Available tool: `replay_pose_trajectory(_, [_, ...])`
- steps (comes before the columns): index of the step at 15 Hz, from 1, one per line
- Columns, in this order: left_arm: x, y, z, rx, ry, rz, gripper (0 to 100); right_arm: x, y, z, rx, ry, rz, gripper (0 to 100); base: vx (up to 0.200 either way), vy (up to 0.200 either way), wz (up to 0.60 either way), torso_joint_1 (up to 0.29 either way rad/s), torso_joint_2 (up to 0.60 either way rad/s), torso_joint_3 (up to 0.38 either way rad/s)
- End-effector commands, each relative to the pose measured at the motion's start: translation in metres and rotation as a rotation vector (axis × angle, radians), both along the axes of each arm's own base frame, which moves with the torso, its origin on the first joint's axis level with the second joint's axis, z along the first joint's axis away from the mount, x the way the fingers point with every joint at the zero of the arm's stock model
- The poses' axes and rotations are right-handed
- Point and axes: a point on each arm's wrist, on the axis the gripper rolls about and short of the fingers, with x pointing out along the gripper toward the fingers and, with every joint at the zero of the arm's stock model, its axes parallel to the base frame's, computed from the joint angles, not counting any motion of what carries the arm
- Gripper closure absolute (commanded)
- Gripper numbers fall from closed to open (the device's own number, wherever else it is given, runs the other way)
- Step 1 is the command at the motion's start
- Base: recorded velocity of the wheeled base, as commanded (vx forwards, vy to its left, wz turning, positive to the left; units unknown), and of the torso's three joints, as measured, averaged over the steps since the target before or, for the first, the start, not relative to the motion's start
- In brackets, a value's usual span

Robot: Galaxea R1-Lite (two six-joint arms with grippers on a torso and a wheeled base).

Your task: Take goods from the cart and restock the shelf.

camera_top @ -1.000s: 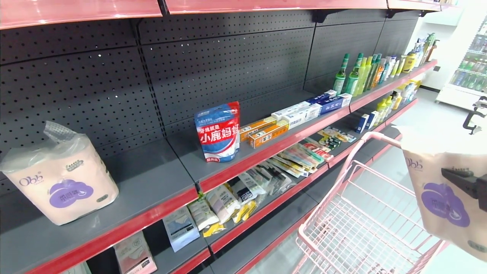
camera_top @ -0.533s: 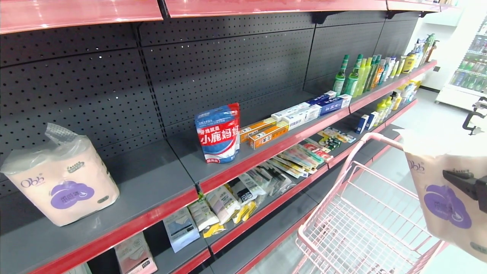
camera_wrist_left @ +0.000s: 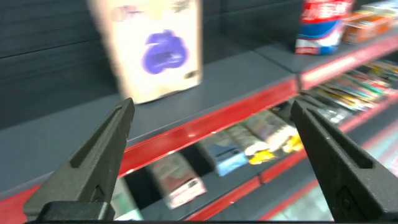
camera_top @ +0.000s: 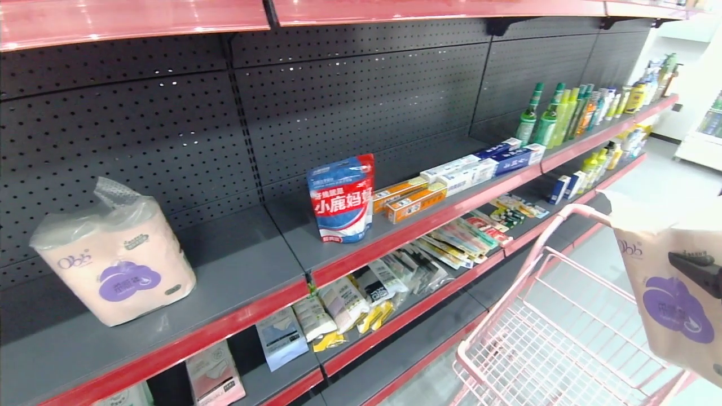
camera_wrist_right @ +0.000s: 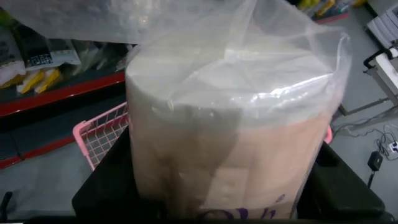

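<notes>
A pink roll-paper pack [camera_top: 115,262] with a purple cloud mark stands on the grey middle shelf [camera_top: 237,265], at its left end. My right gripper [camera_top: 698,273] is shut on a second, matching pack [camera_top: 668,293], holding it in the air above the pink wire cart [camera_top: 555,338] at the far right. From the right wrist, that pack [camera_wrist_right: 230,137] sits wedged between the two dark fingers [camera_wrist_right: 102,186]. My left gripper [camera_wrist_left: 211,155] is open with nothing in it, in front of the shelf edge and below the standing pack [camera_wrist_left: 155,50].
A blue and red pouch [camera_top: 342,197] stands mid-shelf, with toothpaste boxes [camera_top: 412,197] and green bottles [camera_top: 550,115] farther right. Bare shelf lies between the standing pack and the pouch. Packets [camera_top: 344,299] fill the lower shelf. A red shelf [camera_top: 135,22] hangs overhead.
The whole head view has shifted, so the shelf goods sit farther right in the picture. The right gripper keeps its hold on the pack over the cart.
</notes>
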Motion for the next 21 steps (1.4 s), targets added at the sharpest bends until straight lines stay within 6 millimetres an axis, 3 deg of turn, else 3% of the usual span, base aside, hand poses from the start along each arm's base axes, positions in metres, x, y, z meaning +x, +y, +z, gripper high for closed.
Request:
replay_pose_trajectory(1, [0.000,0.000,0.000,0.000,0.000,0.000,0,-0.002,0.000,-0.003,0.001,0.009,-0.003,100,0.000,0.000,0.60,0.012,0.00,-0.002])
replay_pose_trajectory(9, [0.000,0.000,0.000,0.000,0.000,0.000,0,-0.009,-0.003,-0.004,0.001,-0.005,-0.021,100,0.000,0.000,0.60,0.001,0.00,0.003])
replay_pose_trajectory(11, [0.000,0.000,0.000,0.000,0.000,0.000,0,-0.011,-0.003,-0.003,0.001,-0.014,-0.022,100,0.000,0.000,0.00,0.000,0.00,0.000])
replay_pose_trajectory(14, [0.000,0.000,0.000,0.000,0.000,-0.001,0,-0.027,-0.008,0.001,0.005,-0.063,-0.065,100,0.000,0.000,0.00,0.000,0.00,0.000])
replay_pose_trajectory(18, [0.001,-0.001,0.001,0.050,0.019,-0.031,0,-0.065,-0.009,-0.011,0.029,-0.155,-0.056,100,0.000,0.000,0.00,0.000,0.00,0.000])
replay_pose_trajectory(19, [0.002,-0.001,0.007,0.053,0.021,-0.069,0,-0.072,-0.008,-0.011,0.039,-0.179,-0.014,100,0.000,0.000,0.00,0.000,0.00,0.000])
replay_pose_trajectory(20, [0.008,-0.001,0.046,0.042,0.039,-0.076,0,-0.077,-0.006,-0.010,0.048,-0.202,0.032,100,0.000,0.000,0.00,0.000,0.00,0.000])
replay_pose_trajectory(21, [0.029,-0.002,0.080,-0.030,0.106,-0.073,0,-0.079,-0.006,-0.007,0.049,-0.218,0.051,100,0.000,0.000,0.00,0.000,0.00,0.000])
